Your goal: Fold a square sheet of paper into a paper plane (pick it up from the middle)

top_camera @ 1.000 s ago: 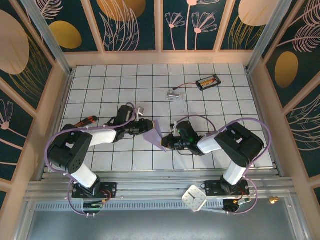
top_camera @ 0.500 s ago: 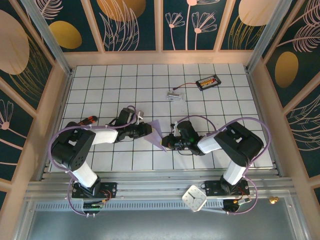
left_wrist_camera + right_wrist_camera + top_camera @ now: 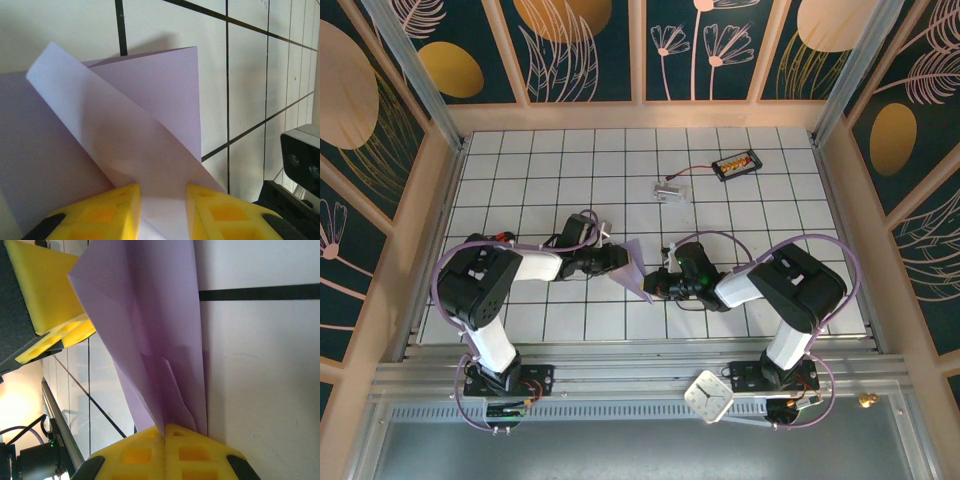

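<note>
Right wrist: right end effector [image 3: 165, 429] pinches folded lavender paper [image 3: 150, 340].

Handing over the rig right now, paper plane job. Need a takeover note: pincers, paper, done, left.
Left pincer: jaws apart, astride a loose flap of the sheet of paper.
Right pincer: shut on the sheet's folded edge on the other side.
Sheet: between the two pincers, near the middle of the tiled table.
Done: several folds in.
Left: remaining folds; no pointed dart with wings yet.

Left tool [image 3: 162, 200] low, slightly parted — right tool [image 3: 165, 437] facing it, clamped shut.
</note>
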